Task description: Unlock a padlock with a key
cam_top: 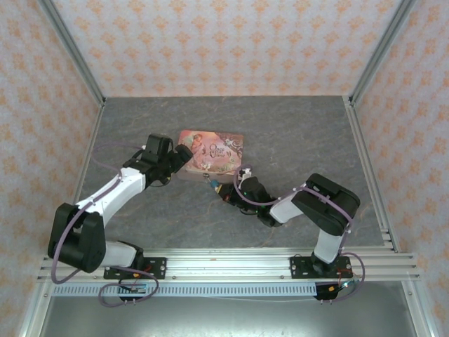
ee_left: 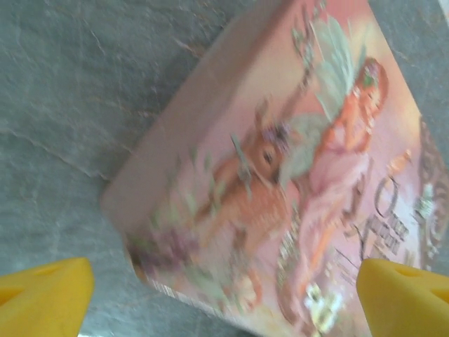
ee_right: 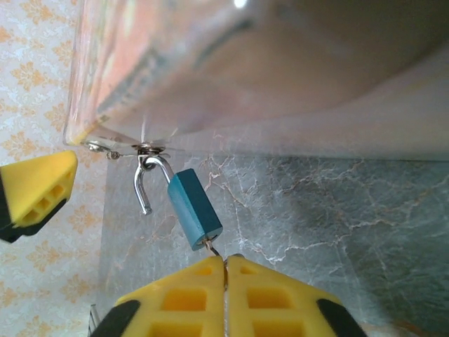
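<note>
Grey stone-patterned table (cam_top: 295, 133) from above: pink tin (cam_top: 210, 153) lies mid-table, left gripper (cam_top: 182, 157) at its left end, right gripper (cam_top: 224, 192) just nearer. Left wrist: yellow fingers (ee_left: 42, 295) spread wide, holding nothing. Right wrist: teal padlock (ee_right: 195, 209) hangs from the tin's hasp (ee_right: 144, 147), shackle (ee_right: 146, 184) sprung; claw pinched together on its key (ee_right: 214, 247).

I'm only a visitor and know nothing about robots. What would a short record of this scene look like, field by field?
padlock: teal, hanging from the clasp of the pink tin
shackle: silvery, swung open, one end free
key: in the padlock's bottom
right end effector: shut on the key
left end effector: open, fingers on either side of the tin's corner
table: grey, stone-patterned
</note>
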